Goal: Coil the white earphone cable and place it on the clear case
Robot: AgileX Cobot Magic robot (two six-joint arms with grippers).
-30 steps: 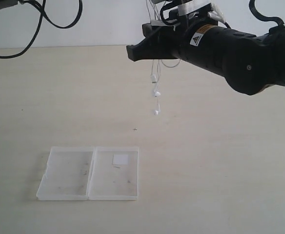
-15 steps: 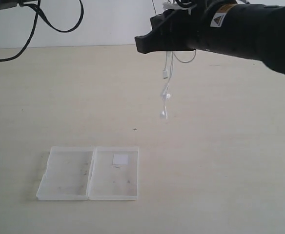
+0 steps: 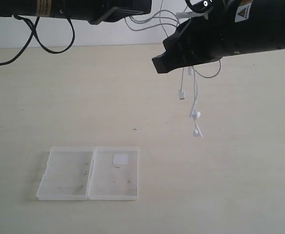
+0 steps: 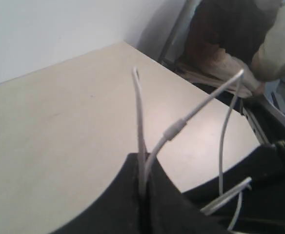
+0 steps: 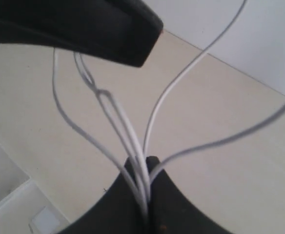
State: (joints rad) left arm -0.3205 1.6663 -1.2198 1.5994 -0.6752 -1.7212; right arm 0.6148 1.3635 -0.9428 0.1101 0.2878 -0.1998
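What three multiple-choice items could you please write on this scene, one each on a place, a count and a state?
1. Where does the clear case lie?
A. Flat on the table, away from both arms
B. Held up in the air
C. Leaning on the back wall

2. How many halves does the opened case show?
A. One
B. Two
C. Three

3. What is the state of the right gripper?
A. Open and empty
B. Shut on the white earphone cable
C. Shut on the case

Answers:
1 A: the exterior view shows it flat on the tabletop with no arm near it.
2 B: two hinged halves lie side by side, a white label in one.
3 B: the right wrist view shows the jaws closed on several cable strands.
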